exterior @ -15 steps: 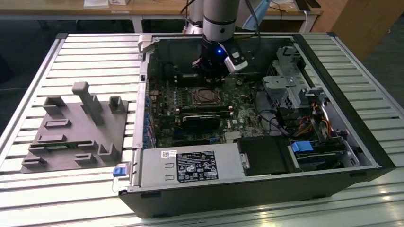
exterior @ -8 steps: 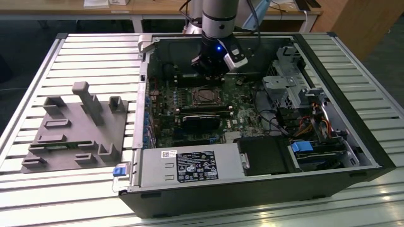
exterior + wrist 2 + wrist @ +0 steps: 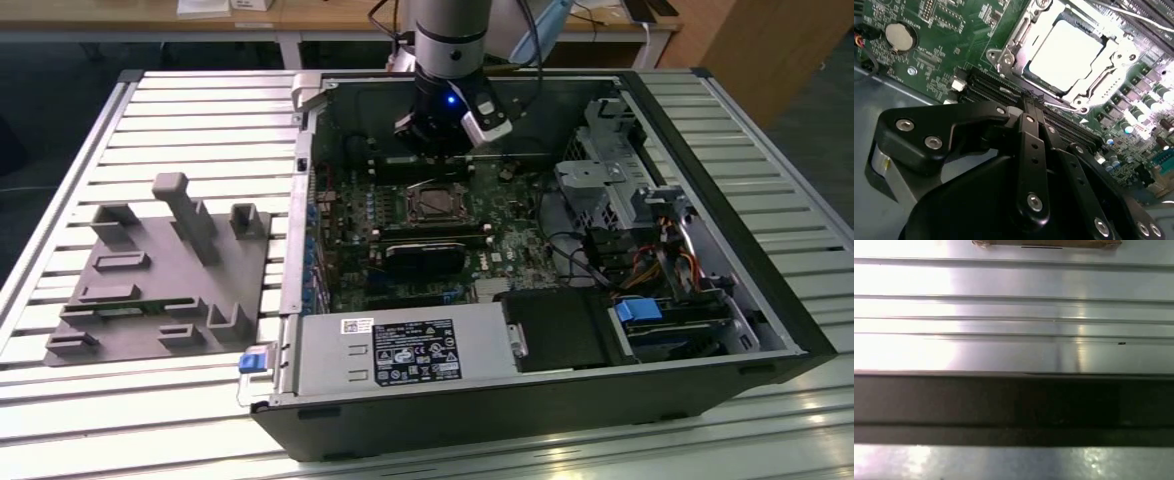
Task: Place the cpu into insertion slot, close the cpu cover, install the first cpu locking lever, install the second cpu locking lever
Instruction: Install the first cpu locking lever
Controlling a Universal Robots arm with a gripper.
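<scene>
Pale silvery metal, the face of the small square cpu (image 3: 1064,52) glares bright in the second wrist view, seated in the insertion slot (image 3: 1019,75) with the thin silvery cpu cover (image 3: 1104,60) lying closed around it as a frame. From the black gripper (image 3: 1026,107), the chip sits at about one o'clock in that picture, just beyond two long black memory slots (image 3: 989,87) on the green circuit board (image 3: 954,30). The gripper's fingers are pressed together at their tips with nothing between them. One round silver coin battery (image 3: 900,36) lies at ten o'clock.

The exterior view takes in the whole open black computer case (image 3: 801,330) on a ribbed metal table (image 3: 174,130). There the gripper (image 3: 441,140) hangs inside the case at twelve o'clock from the socket (image 3: 437,203), close to the case's far wall. One grey moulded fixture tray (image 3: 160,270) rests on the table at nine o'clock, close beside the case.

The first wrist view gives ribbed bright metal (image 3: 1004,305) and one dark band (image 3: 1014,407).
</scene>
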